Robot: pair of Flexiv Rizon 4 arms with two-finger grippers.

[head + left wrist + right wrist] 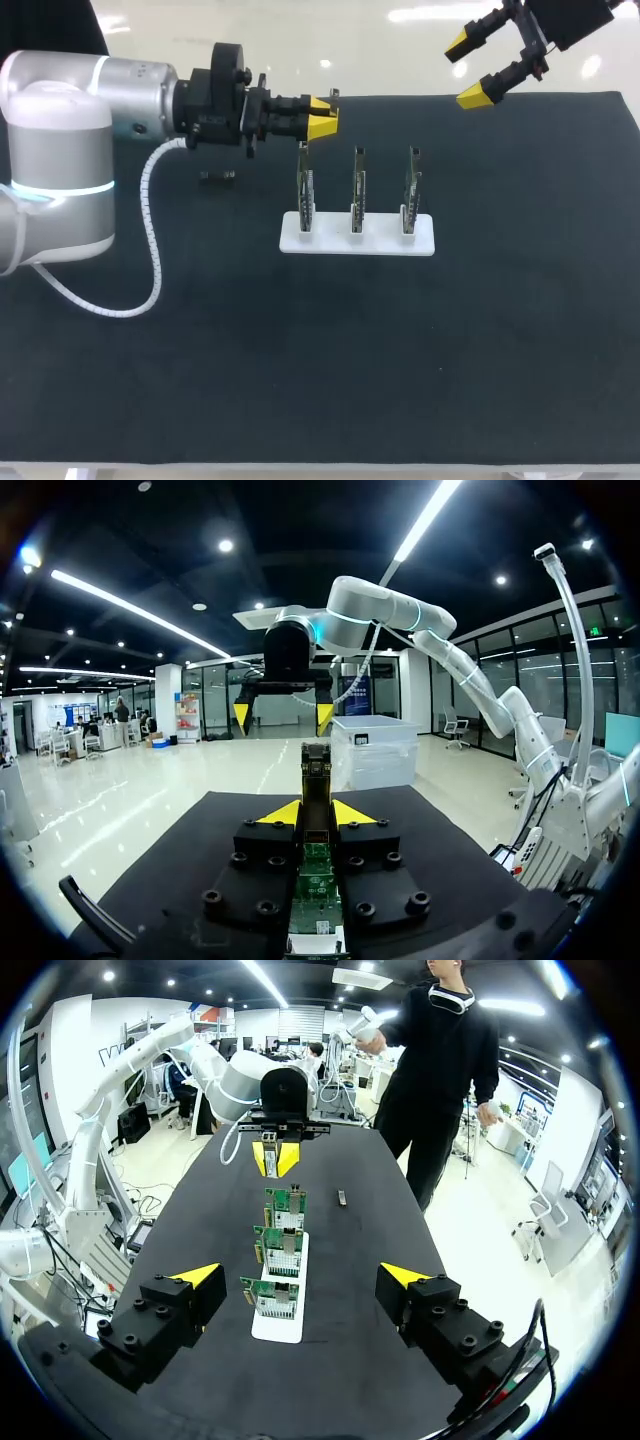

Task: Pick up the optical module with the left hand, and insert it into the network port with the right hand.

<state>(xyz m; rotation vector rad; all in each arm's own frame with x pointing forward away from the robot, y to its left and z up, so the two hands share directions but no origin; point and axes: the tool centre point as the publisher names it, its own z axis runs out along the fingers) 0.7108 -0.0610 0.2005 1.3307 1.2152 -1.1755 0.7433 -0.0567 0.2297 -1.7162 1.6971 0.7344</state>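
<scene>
Broadly, over the dark counter (300, 350), my left end effector (322, 120) hangs at 11 o'clock of the white stand (357, 243) holding three upright network cards (357, 190). It is pinching what I take for the optical module (316, 775), while my right end effector (465, 70) hangs spread wide at 1 o'clock and a small dark piece (216, 176) lies at 10 o'clock. The handover looks riskiest: little of the module protrudes past the tips, so a skewed right grasp could twist it or drop it onto the cards; no legible writing shows.
</scene>
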